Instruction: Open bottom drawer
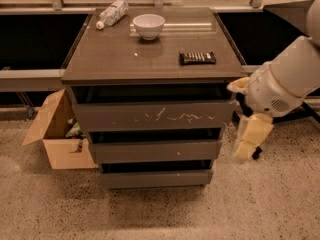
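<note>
The bottom drawer (156, 178) is the lowest of three dark grey-brown fronts on the cabinet, plain and flat, close above the floor. Above it sit the middle front with a pale speck (156, 151) and the tall top front with white scratches (155, 116). My gripper (248, 140) hangs from the white arm at the cabinet's right side, level with the top drawer, a short way off the cabinet edge and apart from all drawers.
On the cabinet top lie a white bowl (148, 25), a plastic bottle (112, 13) and a dark snack bar (198, 58). An open cardboard box (56, 134) stands on the floor at the left. A dark wheeled frame (310, 109) stands behind the arm.
</note>
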### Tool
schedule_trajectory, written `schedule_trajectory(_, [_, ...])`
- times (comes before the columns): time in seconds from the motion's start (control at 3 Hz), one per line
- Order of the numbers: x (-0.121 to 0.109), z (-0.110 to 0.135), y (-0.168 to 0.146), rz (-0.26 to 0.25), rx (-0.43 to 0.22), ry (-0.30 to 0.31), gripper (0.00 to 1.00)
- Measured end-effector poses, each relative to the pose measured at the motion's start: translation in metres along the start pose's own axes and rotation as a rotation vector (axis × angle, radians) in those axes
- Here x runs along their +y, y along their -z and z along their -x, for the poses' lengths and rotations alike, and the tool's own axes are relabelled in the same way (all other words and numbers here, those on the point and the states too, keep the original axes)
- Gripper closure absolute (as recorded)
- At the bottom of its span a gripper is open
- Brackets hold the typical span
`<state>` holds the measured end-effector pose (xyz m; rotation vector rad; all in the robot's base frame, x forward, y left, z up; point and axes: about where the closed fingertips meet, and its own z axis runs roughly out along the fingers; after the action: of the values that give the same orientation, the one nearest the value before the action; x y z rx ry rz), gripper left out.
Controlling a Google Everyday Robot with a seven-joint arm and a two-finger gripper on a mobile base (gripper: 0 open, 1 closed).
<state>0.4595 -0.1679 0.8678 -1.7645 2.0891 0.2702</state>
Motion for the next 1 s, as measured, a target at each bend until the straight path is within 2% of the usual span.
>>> schedule_trajectory(0.33, [0.002, 0.007, -0.059, 0.064, -0.092, 0.034, 0.0])
schedule_trajectory(0.67, [0.002, 0.007, -0.063, 0.071, -0.093, 0.036, 0.0])
schedule_trajectory(1.0, [0.001, 0.004, -0.098, 0.131, -0.102, 0.051, 0.0])
